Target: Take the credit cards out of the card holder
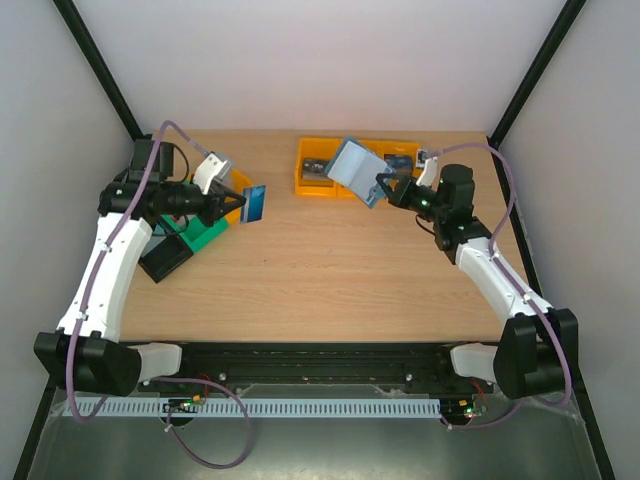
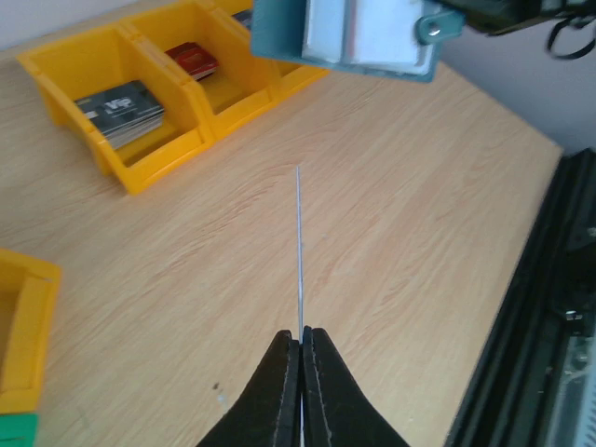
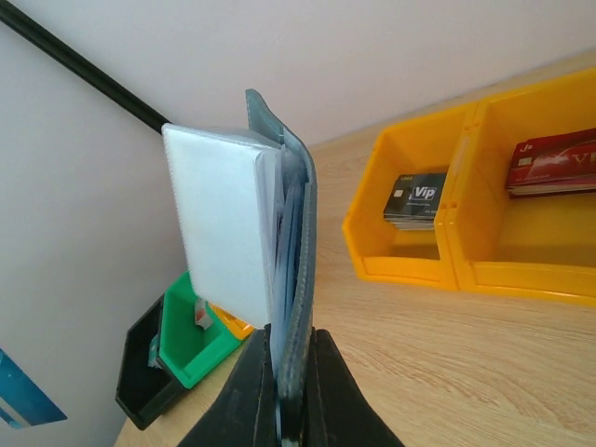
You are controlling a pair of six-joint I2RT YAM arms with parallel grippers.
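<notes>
Matt pale wood-grain table (image 1: 330,270), glossy orange plastic bin (image 2: 163,160), and a matt teal card holder (image 1: 357,168).

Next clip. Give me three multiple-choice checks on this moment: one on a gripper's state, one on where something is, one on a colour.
1. The left gripper is:
A) wide open
B) shut on a thin blue plastic card
C) shut on nothing

2. The small teal-blue folding card holder is:
A) lying loose, ungripped
B) raised in the right gripper
C) in the left gripper

3. In the orange plastic bin, the cards in the compartment beside the dark grey card stack are:
A) red
B) green
C) white

Answers:
1 B: the left wrist view shows the card edge-on between closed fingers.
2 B: the right fingers pinch the holder's lower end.
3 A: the red cards lie in that neighbouring compartment.
</notes>
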